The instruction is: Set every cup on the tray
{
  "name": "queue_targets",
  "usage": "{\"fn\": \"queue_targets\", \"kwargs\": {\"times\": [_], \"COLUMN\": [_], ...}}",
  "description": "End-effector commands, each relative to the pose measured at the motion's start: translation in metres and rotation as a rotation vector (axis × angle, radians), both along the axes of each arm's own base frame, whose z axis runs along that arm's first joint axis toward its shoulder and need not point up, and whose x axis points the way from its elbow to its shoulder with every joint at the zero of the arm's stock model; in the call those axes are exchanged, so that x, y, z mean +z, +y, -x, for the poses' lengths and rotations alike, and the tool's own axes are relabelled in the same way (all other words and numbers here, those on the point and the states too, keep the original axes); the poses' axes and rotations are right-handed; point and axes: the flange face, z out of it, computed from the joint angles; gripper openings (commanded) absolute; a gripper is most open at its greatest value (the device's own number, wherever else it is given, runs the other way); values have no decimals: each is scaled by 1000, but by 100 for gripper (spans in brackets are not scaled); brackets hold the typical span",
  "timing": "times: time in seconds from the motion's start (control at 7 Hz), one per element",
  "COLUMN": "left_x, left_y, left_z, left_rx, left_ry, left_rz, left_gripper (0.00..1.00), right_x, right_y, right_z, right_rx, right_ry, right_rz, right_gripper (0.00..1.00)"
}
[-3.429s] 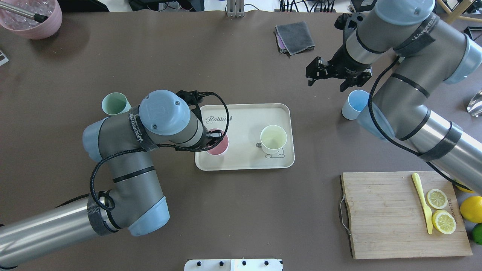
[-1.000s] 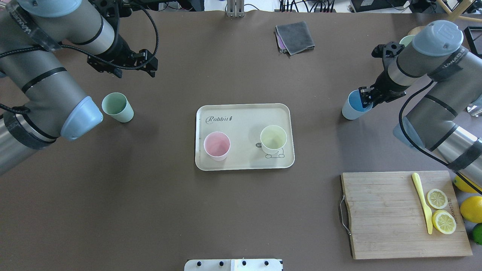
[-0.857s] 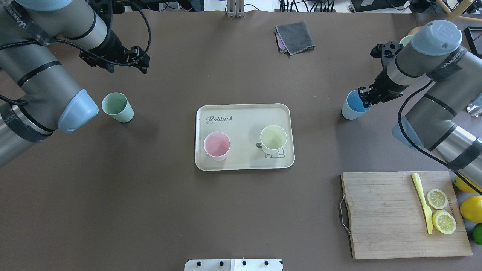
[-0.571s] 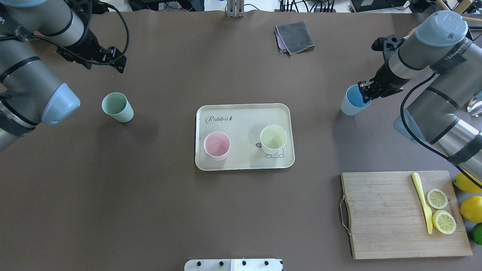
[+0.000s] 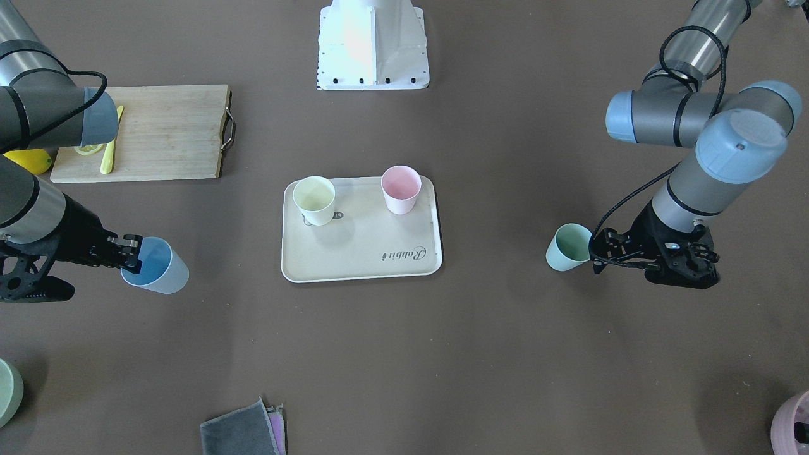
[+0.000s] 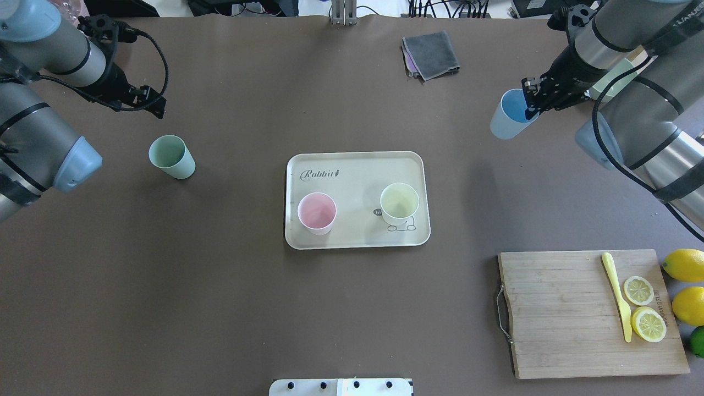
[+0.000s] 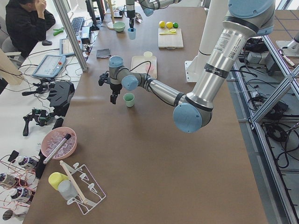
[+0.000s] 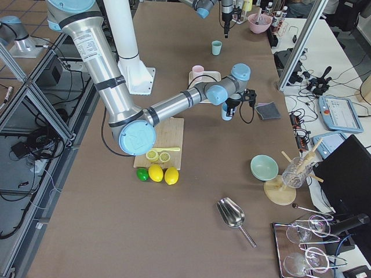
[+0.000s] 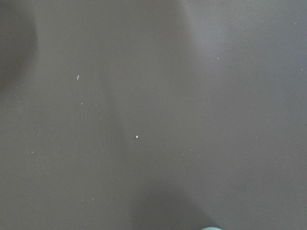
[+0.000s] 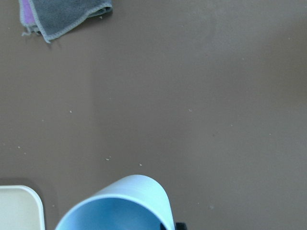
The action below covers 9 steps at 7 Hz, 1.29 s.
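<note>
The cream tray [image 6: 357, 165] [image 5: 360, 259] lies mid-table. A pink cup [image 6: 317, 213] [image 5: 401, 188] and a yellow cup [image 6: 400, 203] [image 5: 314, 200] stand on it. My right gripper [image 6: 529, 102] [image 5: 131, 248] is shut on the rim of the light blue cup [image 6: 507, 114] [image 5: 157, 265] [image 10: 120, 208] and holds it upright above the table, right of the tray. The mint green cup [image 6: 171, 157] [image 5: 567, 248] stands on the table left of the tray. My left gripper [image 6: 154, 105] [image 5: 595, 253] is open and empty, just beyond and beside it.
A wooden cutting board [image 6: 555, 313] with a yellow knife and lemon slices lies at the front right, lemons and a lime beside it. A grey cloth [image 6: 430, 54] lies at the back. A pale-green bowl [image 5: 6, 392] and a mauve pot [image 5: 793, 423] stand at the far corners.
My left gripper let go of the pink cup on the tray and swung out to the far left. My right gripper closed on the blue cup's rim and lifted it.
</note>
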Motion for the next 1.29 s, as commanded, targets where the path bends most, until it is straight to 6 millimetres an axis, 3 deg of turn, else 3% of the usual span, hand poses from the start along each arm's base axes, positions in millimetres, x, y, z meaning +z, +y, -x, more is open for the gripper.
{"fn": "queue_targets", "kwargs": {"times": [0.0,0.29,0.57,0.71,1.0,1.14], "left_x": [6,40,30,21,24,28], "left_y": [8,28,43,45,52,58], "left_z": [-7,-7,-23,-23,-37,-49], "left_rx": [-11,-1,-14,-16,-8,7], "left_ry": [24,37,74,85,85,76], "left_rz": [7,-1,21,17,35,36], "left_gripper": [97,97,97,97,95,55], "right_x": [-25,-46,-73,-74,-79,-84], "right_y": [-10,-10,-12,-12,-12,-11], "right_z": [-7,-6,4,5,7,13], "right_rx": [9,6,27,28,27,29], "right_ry": [-14,-24,-46,-47,-49,-53], "right_rz": [8,5,16,16,11,20], "right_gripper": [0,0,0,0,0,0]}}
